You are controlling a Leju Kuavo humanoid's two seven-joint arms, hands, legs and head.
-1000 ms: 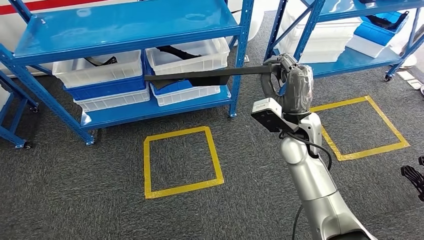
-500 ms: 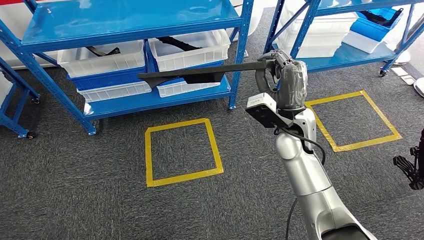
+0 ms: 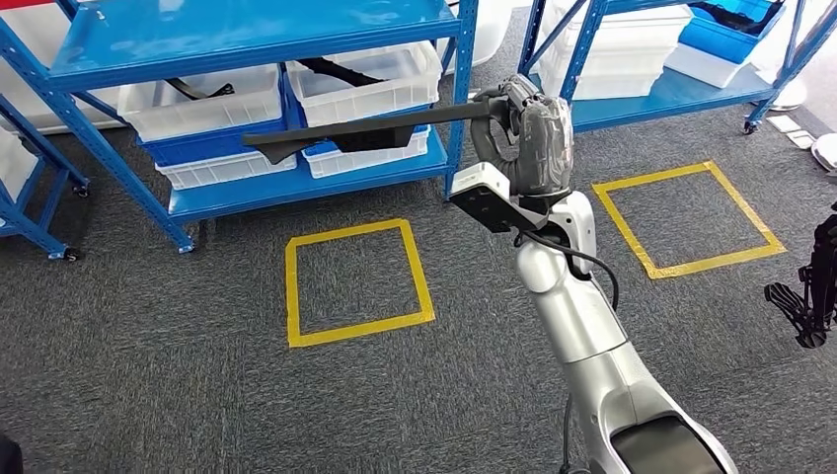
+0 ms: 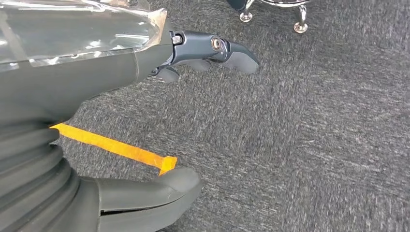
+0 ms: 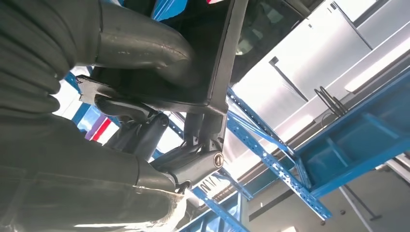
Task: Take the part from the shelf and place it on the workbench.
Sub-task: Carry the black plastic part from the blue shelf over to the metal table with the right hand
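My right hand [image 3: 518, 128] grips one end of a long, thin black part [image 3: 345, 131] and holds it level in the air, in front of the blue shelf [image 3: 296, 183]. The part's far end points left, across the white bins [image 3: 197, 104] on the shelf. Seen from the right wrist, the part [image 5: 222, 58] lies clamped between the thumb and the dark fingers [image 5: 193, 164] of my right hand [image 5: 159, 121]. My left hand [image 4: 96, 72] hangs over grey carpet with its fingers [image 4: 227, 48] and thumb apart, holding nothing.
Another blue shelf [image 3: 671, 94] with white and blue bins stands at the right. Two yellow tape squares [image 3: 355, 281] [image 3: 686, 217] mark the grey carpet. A dark object [image 3: 809, 296] sits at the right edge. Chrome casters [image 4: 300, 24] stand near my left hand.
The whole picture has shifted, so the camera has moved; shelves and tape squares sit higher. My right hand still grips the part, now further left in the picture.
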